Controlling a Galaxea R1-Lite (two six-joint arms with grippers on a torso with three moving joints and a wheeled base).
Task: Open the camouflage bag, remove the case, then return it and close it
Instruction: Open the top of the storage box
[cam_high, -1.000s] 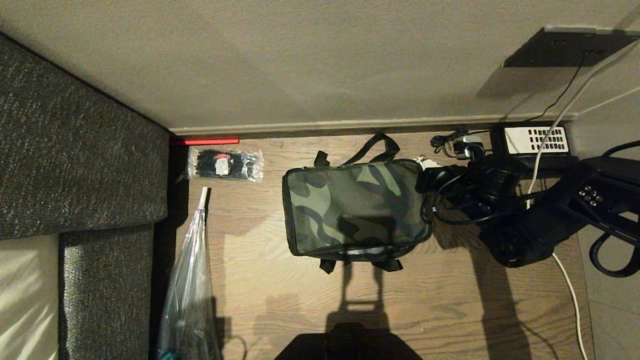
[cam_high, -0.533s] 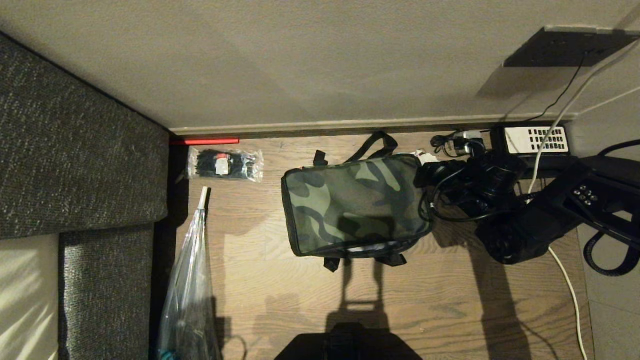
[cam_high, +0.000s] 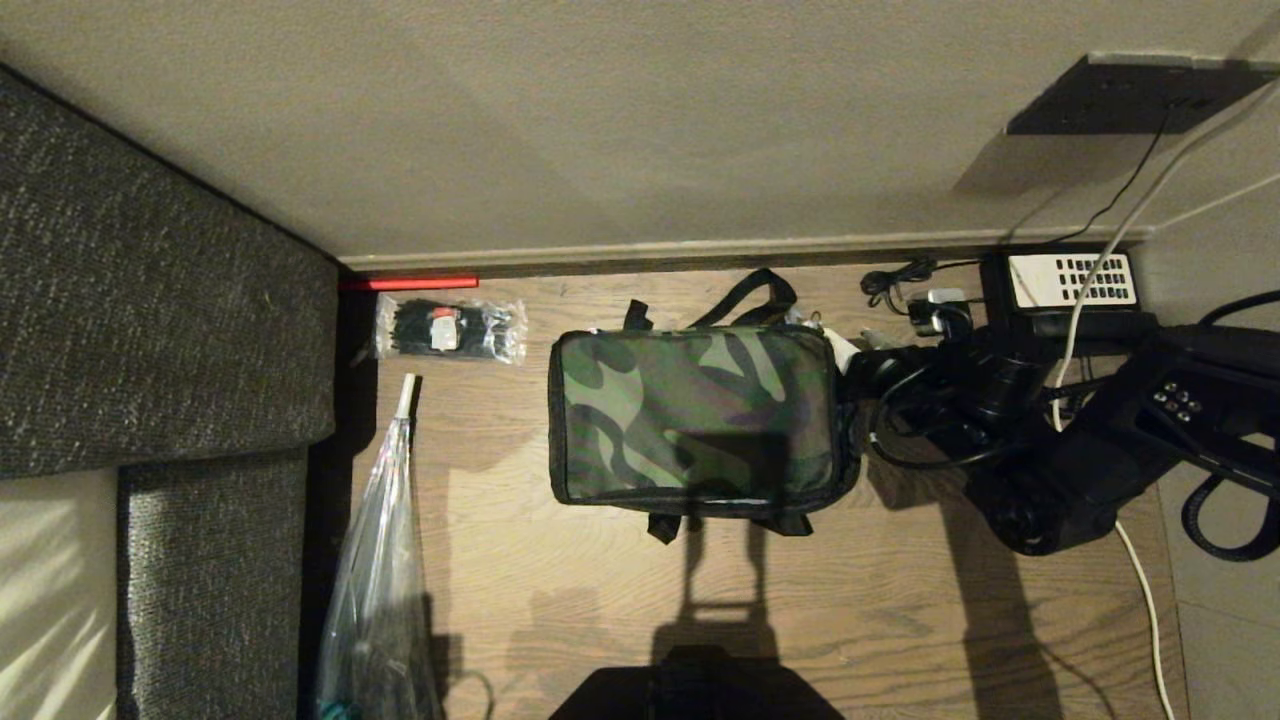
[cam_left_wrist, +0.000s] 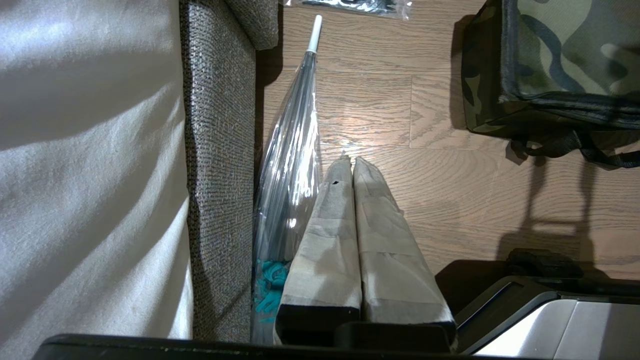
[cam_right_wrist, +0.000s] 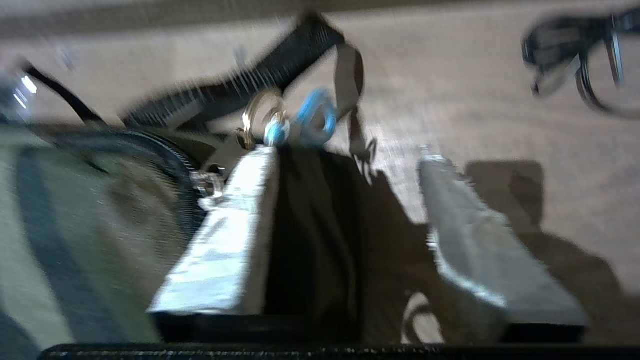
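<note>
Camouflage bag (cam_high: 695, 418): on the wooden floor (cam_high: 900, 600) at the head view's centre, lid down flat, black straps at 12 and 6 o'clock.
Right gripper (cam_right_wrist: 345, 150): at the bag's 3 o'clock end, jaws parted with a clear gap, gripping nothing (a blue-and-gold zip pull (cam_right_wrist: 300, 122) lies just beyond the fingertips).
Left gripper (cam_left_wrist: 348, 161): jaws pressed together, empty, above the floor beside a clear folded umbrella (cam_left_wrist: 292, 150).
Cable-tie packet (cam_high: 448, 329): at the bag's 10 o'clock, apart from it.
Black-and-white box (cam_high: 1070, 282): at 2 o'clock, against the wall.

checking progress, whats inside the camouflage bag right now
Cannot be seen: the camouflage bag lies shut on the wooden floor, its top covering everything. No case shows anywhere.
</note>
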